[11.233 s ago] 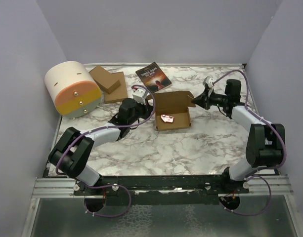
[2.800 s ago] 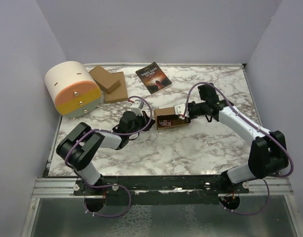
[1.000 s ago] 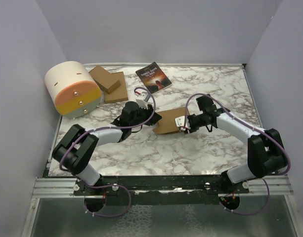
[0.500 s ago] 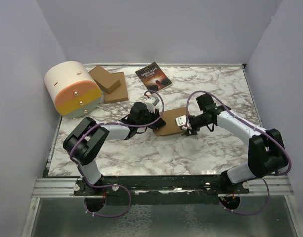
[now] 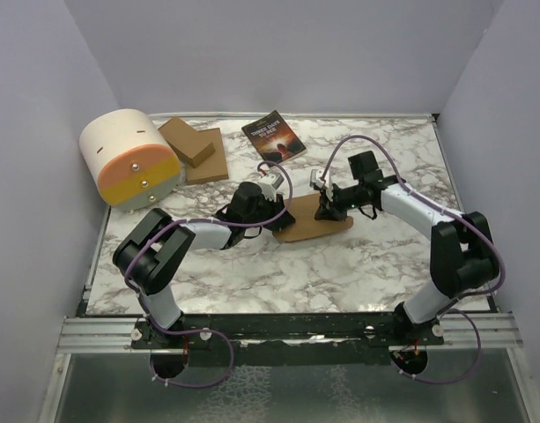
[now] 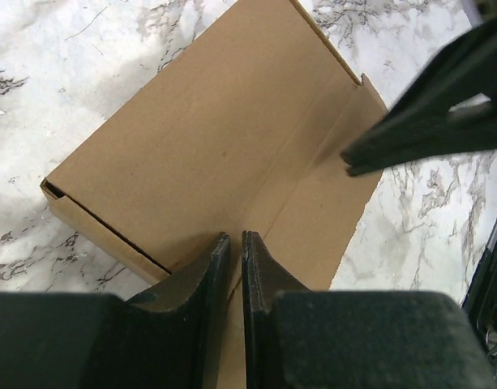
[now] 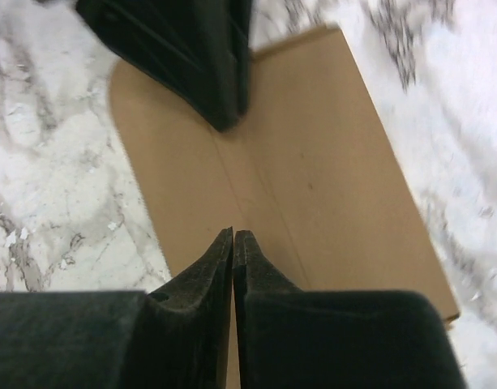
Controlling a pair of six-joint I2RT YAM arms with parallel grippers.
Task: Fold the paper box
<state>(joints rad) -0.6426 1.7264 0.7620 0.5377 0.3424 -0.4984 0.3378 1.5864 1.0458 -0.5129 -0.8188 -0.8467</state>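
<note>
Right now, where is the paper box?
In the top view, the paper box lies near the middle of the table, under the tips of the left gripper and right gripper, with the book beyond it.

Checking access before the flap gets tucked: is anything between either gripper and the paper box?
Nothing visible. The left gripper and right gripper sit over the paper box, at its flap crease, facing each other.
</note>
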